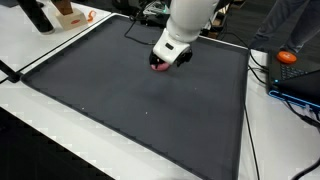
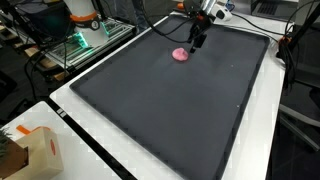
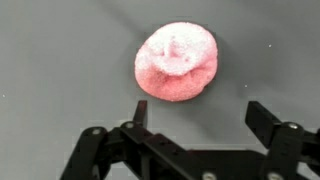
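**Open gripper poised over a pink round object on the dark mat**

In an exterior view the gripper (image 1: pixel 170 62) hangs from the white arm over the far half of the dark mat (image 1: pixel 120 105). Its jaws are spread and hold nothing. Only a sliver of the pink round object (image 1: pixel 157 68) shows, peeking out at about 8 o'clock from the gripper's tip and lying on the mat. Well apart, at 3 o'clock near the picture's edge, an orange thing (image 1: pixel 287 57) sits off the mat on a dark object.

In an exterior view from another side the gripper (image 2: pixel 197 42) is above the mat (image 2: pixel 180 120) near its far edge. The pink round object (image 2: pixel 181 55) lies flat on the mat at about 7 o'clock from the fingertips, just beside them; whether they touch cannot be told at this size. A cardboard box (image 2: pixel 38 152) stands on the table (image 2: pixel 110 160) at the lower left, well away from both.

In the wrist view the gripper (image 3: pixel 200 118) comes in from the bottom with its two dark fingers (image 3: pixel 262 118) set wide. The pink round object (image 3: pixel 177 63), paler on its domed top, lies on the grey surface at about 11 o'clock from the midpoint between the fingertips. It is beyond them, not between them, and clear of both.
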Available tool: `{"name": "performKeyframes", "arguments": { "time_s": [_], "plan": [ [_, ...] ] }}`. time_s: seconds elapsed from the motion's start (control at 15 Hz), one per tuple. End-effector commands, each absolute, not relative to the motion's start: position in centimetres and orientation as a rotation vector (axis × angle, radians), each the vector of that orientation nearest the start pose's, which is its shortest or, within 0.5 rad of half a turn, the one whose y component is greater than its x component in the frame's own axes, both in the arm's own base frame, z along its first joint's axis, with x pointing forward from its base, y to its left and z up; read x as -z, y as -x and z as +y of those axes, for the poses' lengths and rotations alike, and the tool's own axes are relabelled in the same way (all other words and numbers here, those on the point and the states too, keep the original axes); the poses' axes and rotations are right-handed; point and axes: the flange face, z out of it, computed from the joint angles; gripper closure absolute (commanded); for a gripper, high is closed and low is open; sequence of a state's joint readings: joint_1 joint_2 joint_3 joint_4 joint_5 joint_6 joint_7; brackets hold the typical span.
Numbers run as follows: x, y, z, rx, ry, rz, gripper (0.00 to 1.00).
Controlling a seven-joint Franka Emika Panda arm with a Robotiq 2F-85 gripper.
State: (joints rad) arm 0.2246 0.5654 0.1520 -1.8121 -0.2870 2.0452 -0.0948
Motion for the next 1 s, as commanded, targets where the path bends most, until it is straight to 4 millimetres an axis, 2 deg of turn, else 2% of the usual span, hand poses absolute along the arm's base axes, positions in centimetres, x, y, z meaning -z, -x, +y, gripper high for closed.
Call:
{"name": "performKeyframes", "arguments": {
  "time_s": [0.0,0.47,0.93],
  "plan": [
    [-20.2,-59.8,18.2,-0.464,3.17,-0.707,0.0],
    [-19.9,-61.9,12.2,-0.451,3.151,-0.127,0.0],
    [-20.7,-61.7,6.0,-0.445,3.034,0.42,0.0]
  ]
}}
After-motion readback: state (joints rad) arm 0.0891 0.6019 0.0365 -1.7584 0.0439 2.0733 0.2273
